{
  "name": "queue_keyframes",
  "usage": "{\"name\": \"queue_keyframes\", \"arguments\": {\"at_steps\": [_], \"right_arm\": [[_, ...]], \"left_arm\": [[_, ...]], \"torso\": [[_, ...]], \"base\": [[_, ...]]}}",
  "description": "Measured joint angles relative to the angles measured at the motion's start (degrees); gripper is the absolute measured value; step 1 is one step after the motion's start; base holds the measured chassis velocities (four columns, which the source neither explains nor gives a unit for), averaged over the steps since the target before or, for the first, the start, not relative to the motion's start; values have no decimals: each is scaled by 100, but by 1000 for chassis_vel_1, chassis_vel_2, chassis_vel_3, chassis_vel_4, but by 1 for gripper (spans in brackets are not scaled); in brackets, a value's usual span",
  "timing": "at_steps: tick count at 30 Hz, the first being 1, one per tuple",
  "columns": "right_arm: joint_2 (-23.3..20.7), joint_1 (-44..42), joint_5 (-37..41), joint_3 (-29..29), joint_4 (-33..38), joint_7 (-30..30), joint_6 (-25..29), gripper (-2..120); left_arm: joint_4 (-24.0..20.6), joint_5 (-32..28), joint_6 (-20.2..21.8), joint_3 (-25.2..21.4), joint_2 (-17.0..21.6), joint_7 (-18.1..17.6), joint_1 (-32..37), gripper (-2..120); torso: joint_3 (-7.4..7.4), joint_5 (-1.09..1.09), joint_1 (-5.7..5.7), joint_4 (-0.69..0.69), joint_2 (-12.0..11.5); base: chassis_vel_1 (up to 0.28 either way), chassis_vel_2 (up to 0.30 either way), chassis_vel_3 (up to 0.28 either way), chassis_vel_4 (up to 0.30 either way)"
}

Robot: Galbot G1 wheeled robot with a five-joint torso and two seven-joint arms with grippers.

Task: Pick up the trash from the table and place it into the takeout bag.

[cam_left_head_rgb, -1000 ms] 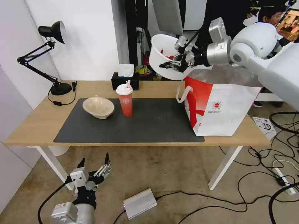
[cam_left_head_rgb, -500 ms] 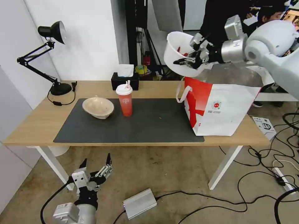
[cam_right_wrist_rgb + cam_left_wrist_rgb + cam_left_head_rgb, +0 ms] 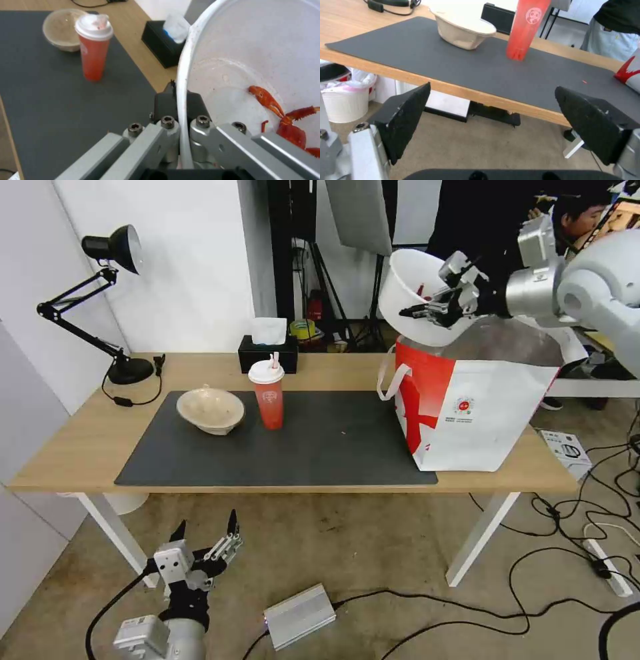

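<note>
Trash is what we are clearing, and nearest to us our left gripper [image 3: 203,537] hangs low in front of the table [image 3: 80,447], below its front edge, fingers spread wide and holding nothing. On the dark mat [image 3: 313,447] beyond it two pieces wait: the beige pulp bowl [image 3: 210,410] and, just beside it, the red drink cup [image 3: 267,393] with its white lid, both standing upright. Behind them sits a black tissue box [image 3: 268,352], and a desk lamp [image 3: 100,300] stands at the far left corner. At the right end of the table stands the takeout bag [image 3: 473,407], its mouth open and foil lining showing. Farthest off, our right gripper [image 3: 448,307] pinches the rim of the white plastic bowl [image 3: 417,293], one finger inside and one outside, holding it tilted in the air above the bag's far-left corner, with red crayfish shells [image 3: 286,122] resting against its lower wall. We judge this the carry-over step for the first item. Next, we think, the bowl should be centred over the opening, lowered inside, and only then released, kept level enough that the shells stay put.
</note>
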Motion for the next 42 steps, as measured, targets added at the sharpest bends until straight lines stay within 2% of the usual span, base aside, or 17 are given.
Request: {"name": "queue_keyframes", "arguments": {"at_steps": [9,17,29,33,42], "right_arm": [[-232,-547,-46,521,21,-1,20,0],[-357,-825,-99,750,39,-7,53,0],[-343,-1321,-153,1155,33,-6,64,0],[-336,-1783,-204,1503,56,-10,81,0],[-237,-2061,-222,1683,39,9,87,0]], "left_arm": [[-38,40,0,-3,-2,4,44,100],[-64,101,-5,19,-3,6,81,100],[-82,109,-10,23,-7,6,96,100],[-99,99,3,-16,-8,-34,92,100],[-78,81,-1,-13,-8,-41,110,100]], "torso": [[0,0,0,0,0],[0,0,0,0,0],[0,-1,0,0,0],[0,-1,0,0,0],[0,-1,0,0,0]], "base": [[0,0,0,0],[0,0,0,0],[0,0,0,0],[0,0,0,0],[0,0,0,0]]}}
